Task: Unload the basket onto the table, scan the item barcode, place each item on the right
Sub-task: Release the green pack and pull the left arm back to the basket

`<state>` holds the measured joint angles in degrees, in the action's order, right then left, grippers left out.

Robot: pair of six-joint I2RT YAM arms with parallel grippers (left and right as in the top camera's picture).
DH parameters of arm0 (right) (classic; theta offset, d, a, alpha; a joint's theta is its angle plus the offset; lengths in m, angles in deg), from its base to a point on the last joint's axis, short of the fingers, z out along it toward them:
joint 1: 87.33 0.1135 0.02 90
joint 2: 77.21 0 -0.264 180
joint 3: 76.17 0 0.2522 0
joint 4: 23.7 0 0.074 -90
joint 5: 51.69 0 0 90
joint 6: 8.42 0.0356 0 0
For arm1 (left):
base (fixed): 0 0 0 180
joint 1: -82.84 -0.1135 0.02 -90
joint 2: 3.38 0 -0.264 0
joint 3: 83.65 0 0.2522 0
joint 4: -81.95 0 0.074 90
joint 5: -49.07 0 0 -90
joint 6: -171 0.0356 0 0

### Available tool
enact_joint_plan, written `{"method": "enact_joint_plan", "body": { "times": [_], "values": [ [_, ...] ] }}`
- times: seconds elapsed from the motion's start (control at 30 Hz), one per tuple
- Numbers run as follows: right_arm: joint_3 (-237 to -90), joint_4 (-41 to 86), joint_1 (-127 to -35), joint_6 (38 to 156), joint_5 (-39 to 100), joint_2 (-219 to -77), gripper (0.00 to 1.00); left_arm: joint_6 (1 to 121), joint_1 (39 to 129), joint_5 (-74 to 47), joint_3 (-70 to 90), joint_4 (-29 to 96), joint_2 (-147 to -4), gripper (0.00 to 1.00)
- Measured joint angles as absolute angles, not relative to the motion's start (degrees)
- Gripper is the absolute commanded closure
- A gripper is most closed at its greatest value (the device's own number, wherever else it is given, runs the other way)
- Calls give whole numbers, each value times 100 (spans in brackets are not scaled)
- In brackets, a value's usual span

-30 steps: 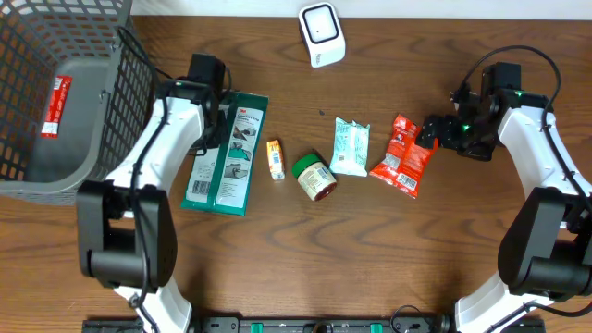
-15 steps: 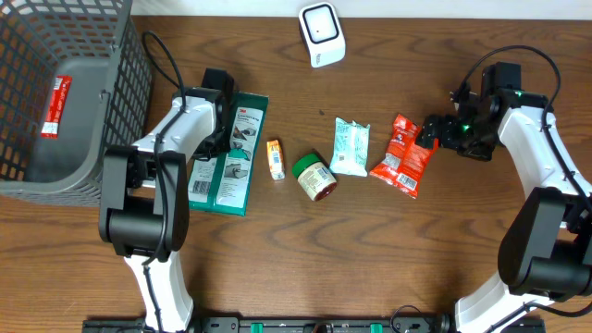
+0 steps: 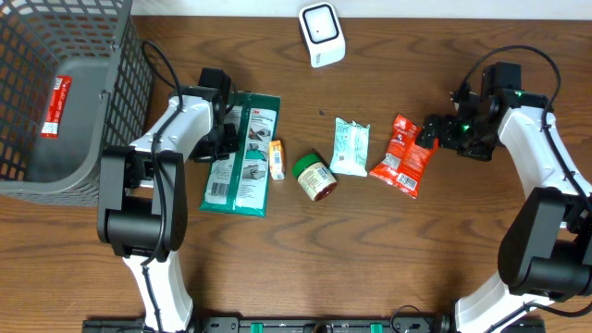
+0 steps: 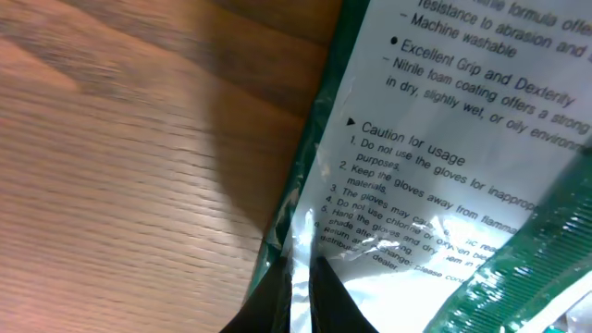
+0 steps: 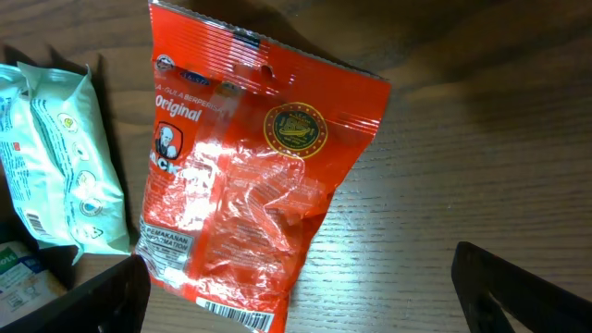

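- Our left gripper [image 4: 294,282] has shut on the pack [image 3: 242,157] and dragged it right.
- The pack lies flat, ready to go to the scanner [image 3: 321,34].
- Our right gripper [image 3: 433,129] is wide open, empty.

"Caution for usage" on glove pack [image 4: 435,139]; "Original" on red bag [image 5: 250,185]

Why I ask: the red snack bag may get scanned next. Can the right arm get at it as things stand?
Probably yes. The right gripper stands open just beside the red snack bag, which lies flat with nothing on it or between them; the pale green packet lies on its far side.
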<state>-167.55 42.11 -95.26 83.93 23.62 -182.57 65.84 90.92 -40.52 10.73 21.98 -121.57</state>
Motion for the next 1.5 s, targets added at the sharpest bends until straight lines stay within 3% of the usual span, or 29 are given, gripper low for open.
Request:
{"method": "enact_joint_plan", "body": {
  "times": [0.53, 0.8, 0.93, 1.13, 1.3, 1.5],
  "values": [
    [-16755, 4211, -9526, 8393, 2362, -18257, 1, 6475, 9359, -3171, 1081, 2069, -12157, 89],
    [-16755, 4211, -9526, 8393, 2362, -18257, 1, 6444, 9398, -3228, 1081, 2062, -12155, 83],
    [-16755, 4211, -9526, 8393, 2362, -18257, 1, 6438, 9398, -3340, 1081, 2064, -12102, 75],
    [-16755, 4209, -9526, 8393, 2362, -18257, 1, 6466, 9400, -3493, 1081, 2064, -11527, 48],
    [-16755, 4211, -9526, 8393, 2362, -18257, 1, 6477, 9398, -3532, 1178, 2019, -10703, 32],
    [-16755, 4209, -9526, 8393, 2362, -18257, 1, 6744, 9345, -3851, 2229, 952, -10019, 21]
  ]
}}
